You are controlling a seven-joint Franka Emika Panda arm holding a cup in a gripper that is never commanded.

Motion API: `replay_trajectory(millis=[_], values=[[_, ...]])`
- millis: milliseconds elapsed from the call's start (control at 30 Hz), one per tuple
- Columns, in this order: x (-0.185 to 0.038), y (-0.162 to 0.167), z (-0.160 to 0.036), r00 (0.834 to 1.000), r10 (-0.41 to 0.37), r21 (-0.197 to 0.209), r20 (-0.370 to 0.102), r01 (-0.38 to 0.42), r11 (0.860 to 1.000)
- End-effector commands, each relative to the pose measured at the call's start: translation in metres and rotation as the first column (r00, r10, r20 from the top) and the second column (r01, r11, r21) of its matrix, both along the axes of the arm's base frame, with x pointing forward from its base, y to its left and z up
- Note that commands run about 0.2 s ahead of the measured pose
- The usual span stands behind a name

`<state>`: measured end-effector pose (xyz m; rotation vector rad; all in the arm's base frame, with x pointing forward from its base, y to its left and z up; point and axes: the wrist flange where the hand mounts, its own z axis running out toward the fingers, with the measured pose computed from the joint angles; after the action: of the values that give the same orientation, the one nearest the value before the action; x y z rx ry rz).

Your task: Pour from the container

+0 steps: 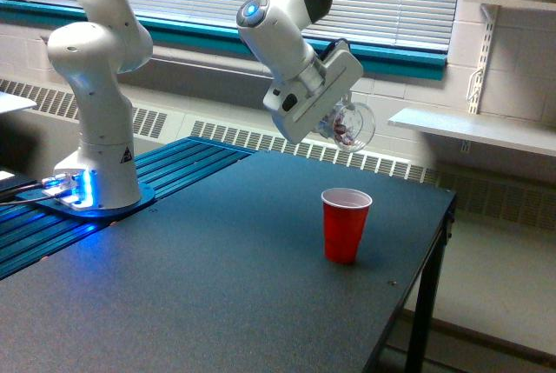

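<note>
Container (351, 125) in pincer (337, 123) above red cup (345, 224); table (217, 277) bare around

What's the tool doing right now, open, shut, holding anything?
Tool: shut on the clear cup, held tilted in the air above the red cup.

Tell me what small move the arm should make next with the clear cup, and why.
Probably tip the clear cup further. The gripper holds it tilted in the air, roughly above the red cup, with small pieces inside it and nothing visibly falling yet. Alignment in depth is hard to judge from this one view.
</note>
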<state>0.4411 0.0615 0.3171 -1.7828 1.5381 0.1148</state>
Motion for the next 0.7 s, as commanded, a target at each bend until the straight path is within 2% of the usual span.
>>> replay_trajectory(millis=[33,200,300,533,700], values=[[0.006,-0.011,0.001,1.000,-0.008,0.020,0.012,0.007,1.000],[0.012,-0.017,0.007,0.999,-0.030,0.045,0.028,0.028,0.999],[0.014,-0.021,0.006,0.998,-0.057,0.065,0.017,0.055,0.996],[0.020,-0.019,0.003,0.995,-0.100,0.144,0.007,0.098,0.985],[0.023,-0.014,0.003,0.994,-0.107,0.180,0.002,0.104,0.978]])
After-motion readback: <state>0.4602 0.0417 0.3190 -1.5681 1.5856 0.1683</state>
